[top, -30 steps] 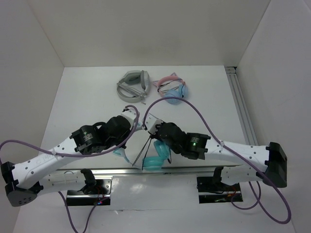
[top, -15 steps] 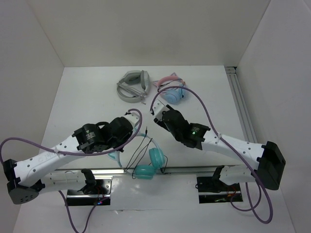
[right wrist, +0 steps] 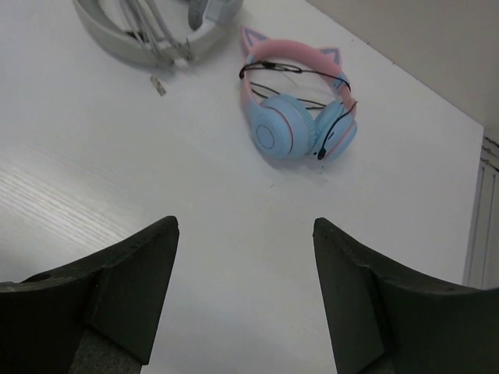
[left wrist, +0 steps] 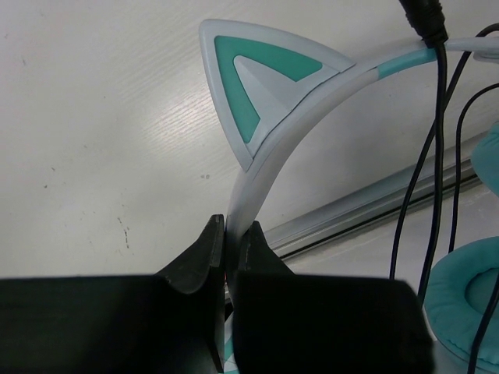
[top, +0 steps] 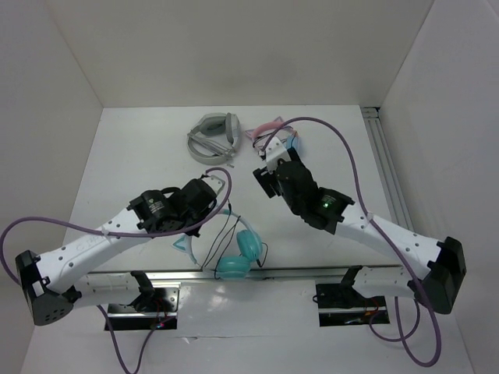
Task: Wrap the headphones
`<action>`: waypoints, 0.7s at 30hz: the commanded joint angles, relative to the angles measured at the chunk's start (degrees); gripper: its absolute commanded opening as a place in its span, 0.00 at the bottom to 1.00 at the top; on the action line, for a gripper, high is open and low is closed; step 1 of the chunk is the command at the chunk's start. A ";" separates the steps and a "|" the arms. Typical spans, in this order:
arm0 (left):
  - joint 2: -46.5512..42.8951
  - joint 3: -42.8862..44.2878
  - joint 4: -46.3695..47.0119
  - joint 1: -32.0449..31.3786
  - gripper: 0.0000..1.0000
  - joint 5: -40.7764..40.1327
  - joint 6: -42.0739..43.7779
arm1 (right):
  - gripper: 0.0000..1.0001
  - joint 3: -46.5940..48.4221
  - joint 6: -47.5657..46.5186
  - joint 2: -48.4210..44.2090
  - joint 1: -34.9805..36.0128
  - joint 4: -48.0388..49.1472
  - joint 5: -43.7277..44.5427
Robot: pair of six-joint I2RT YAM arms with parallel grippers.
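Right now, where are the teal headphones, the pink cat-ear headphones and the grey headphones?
teal headphones (top: 249, 245): top view, on the upper teal ear cup.
pink cat-ear headphones (right wrist: 274, 134): right wrist view, on the light-blue ear cup.
grey headphones (top: 210, 125): top view, on an ear cup.

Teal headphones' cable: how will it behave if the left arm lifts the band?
The thin black cable lies in loose loops, so likely floppy; it would trail and might snag. The headband, pinched by the left gripper, holds its arc, so probably stiff enough to lift by.
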 commanded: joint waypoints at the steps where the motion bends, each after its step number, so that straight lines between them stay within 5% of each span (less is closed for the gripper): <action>1: -0.09 2.81 3.51 0.68 0.00 0.29 -0.28 | 0.77 3.10 6.02 -5.64 -0.31 -0.65 0.14; 8: 4.92 6.06 4.64 4.37 0.00 -3.76 -2.13 | 0.77 4.16 10.24 -11.28 -0.31 -4.34 -1.44; 21: 14.85 9.93 15.46 25.55 0.00 -2.87 -3.97 | 0.77 1.79 14.11 -13.47 0.21 -7.60 -0.30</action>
